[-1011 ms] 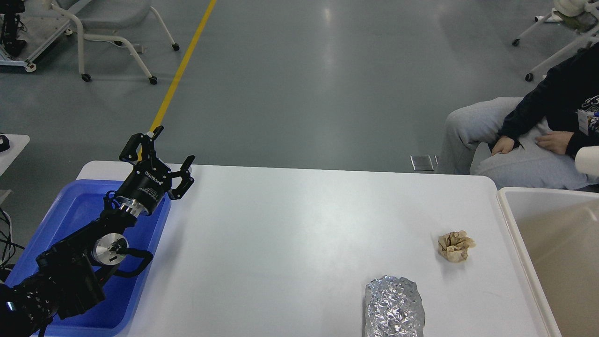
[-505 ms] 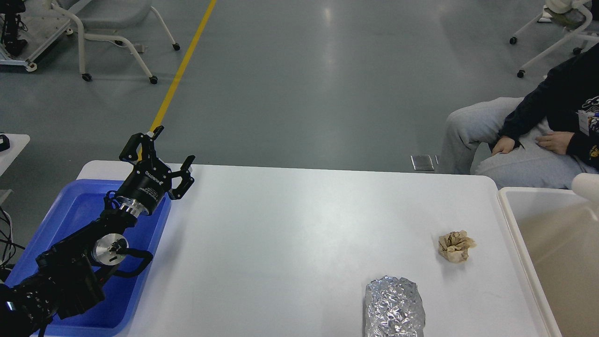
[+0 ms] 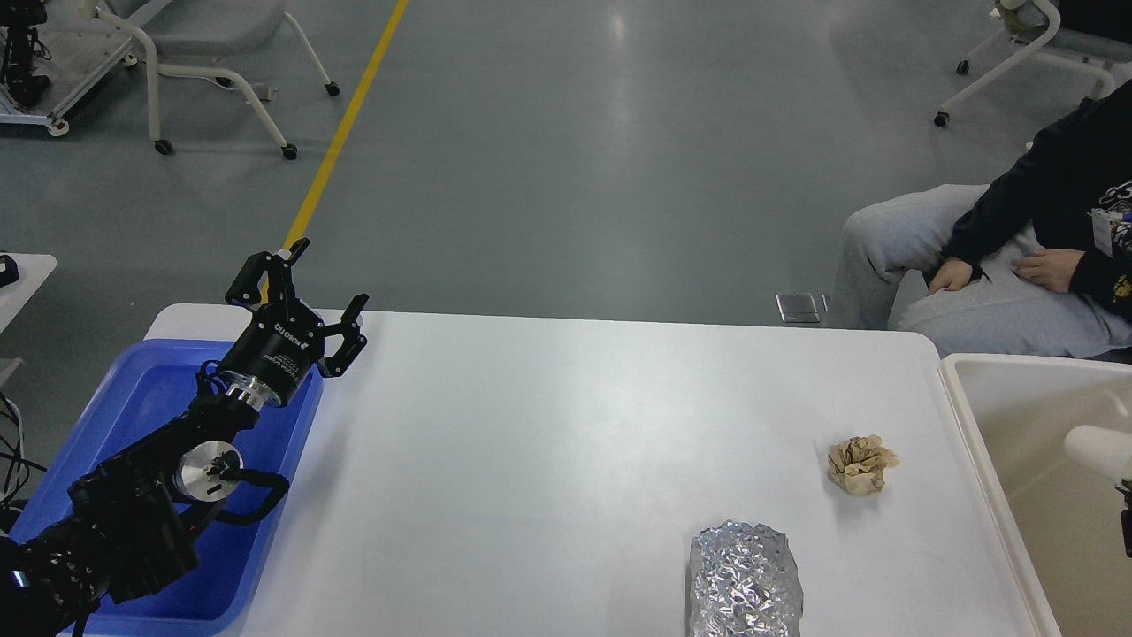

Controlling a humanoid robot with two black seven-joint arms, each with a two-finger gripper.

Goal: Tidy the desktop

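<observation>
The left gripper [image 3: 311, 285] has its two black fingers [image 3: 349, 320] spread apart with nothing between them, raised above the far-left corner of the desktop [image 3: 548, 442] where the blue plastic tray [image 3: 141, 398] overlaps its edge. The arm behind it runs down across the tray toward the lower left. Of the right gripper only a black tip shows; a pale rounded object it holds enters at the right edge, above the beige bin [image 3: 973, 425].

The desktop is a wide white slab filling the middle of the view, stiff and slightly glossy, so loose things would likely slide on it easily. Two pieces of litter lie on its right half, well apart from the open fingers: a crumpled brown paper ball [image 3: 860, 465] and, nearer the front edge, a crumpled foil wad [image 3: 745, 579]. Both look light and soft, likely to crush under a pinch; the paper ball seems best taken across its middle, the foil across its narrower width
</observation>
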